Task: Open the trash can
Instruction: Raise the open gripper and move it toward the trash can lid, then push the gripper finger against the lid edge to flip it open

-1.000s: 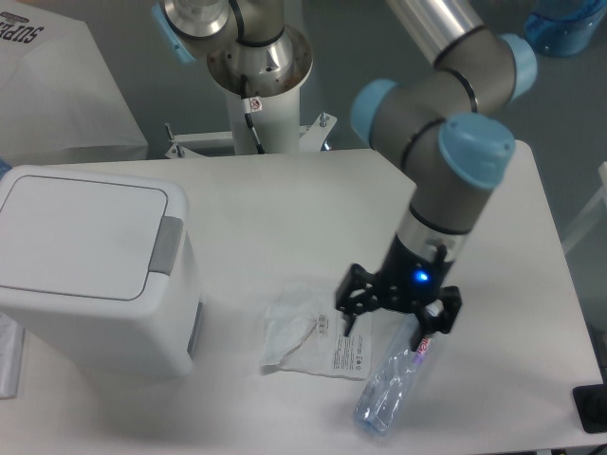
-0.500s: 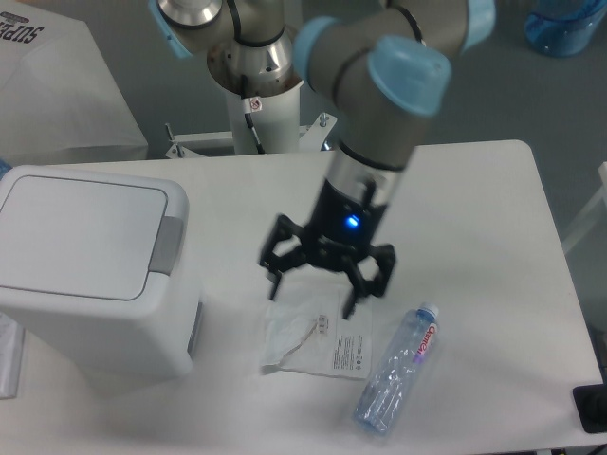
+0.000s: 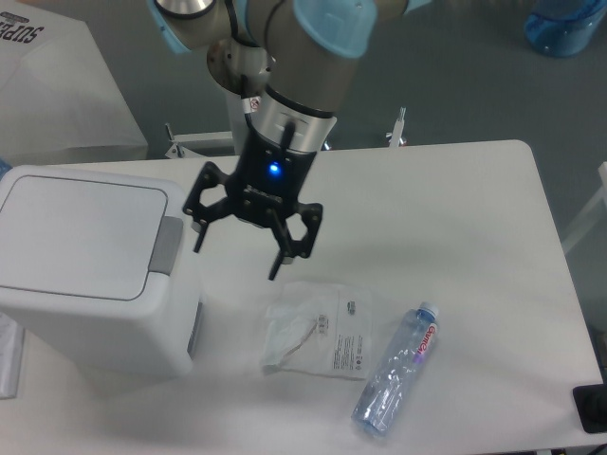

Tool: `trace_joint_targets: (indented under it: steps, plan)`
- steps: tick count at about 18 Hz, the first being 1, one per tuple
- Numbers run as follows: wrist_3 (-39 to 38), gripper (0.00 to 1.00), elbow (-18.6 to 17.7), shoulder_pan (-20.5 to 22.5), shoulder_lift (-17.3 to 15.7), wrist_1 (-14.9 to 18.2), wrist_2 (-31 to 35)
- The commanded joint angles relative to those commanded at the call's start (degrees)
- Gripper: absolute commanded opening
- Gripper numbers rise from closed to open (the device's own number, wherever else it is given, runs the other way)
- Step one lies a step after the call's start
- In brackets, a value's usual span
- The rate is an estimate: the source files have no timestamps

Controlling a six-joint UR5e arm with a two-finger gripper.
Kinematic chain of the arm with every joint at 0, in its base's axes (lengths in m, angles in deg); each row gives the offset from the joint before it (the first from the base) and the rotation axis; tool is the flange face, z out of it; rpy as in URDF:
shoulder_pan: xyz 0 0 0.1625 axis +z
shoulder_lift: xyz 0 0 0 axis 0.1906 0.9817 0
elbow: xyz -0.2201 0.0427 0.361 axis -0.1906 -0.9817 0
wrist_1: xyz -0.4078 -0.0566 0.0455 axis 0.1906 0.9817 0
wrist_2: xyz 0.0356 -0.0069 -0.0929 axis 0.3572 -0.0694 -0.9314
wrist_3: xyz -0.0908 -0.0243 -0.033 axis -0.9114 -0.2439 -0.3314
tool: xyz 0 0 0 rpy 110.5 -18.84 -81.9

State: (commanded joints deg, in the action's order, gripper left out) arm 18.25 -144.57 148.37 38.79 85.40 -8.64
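Observation:
The trash can (image 3: 90, 275) is a large white boxy bin at the left of the table. Its flat white lid (image 3: 81, 235) is shut, with a grey push tab (image 3: 168, 245) at its right edge. My gripper (image 3: 237, 262) hangs open and empty above the table, just right of the tab and apart from it. One finger (image 3: 200, 232) is close to the tab's edge.
A clear plastic bottle (image 3: 394, 371) lies on the white table (image 3: 455, 227) at the front right. A crumpled transparent bag with a printed label (image 3: 318, 330) lies left of the bottle. A dark object (image 3: 592, 408) sits at the table's right corner.
The arm has swung left and back, from over the bottle, across the plastic bag, to beside the trash can's tab. The gripper stayed open. The bin, bag and bottle have not moved.

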Motion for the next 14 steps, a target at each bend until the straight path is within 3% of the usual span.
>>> trace_joint_targets:
  steps: [14]
  plan:
    - [0.2,1.00,-1.8,-1.0,0.4,-0.7,0.1]
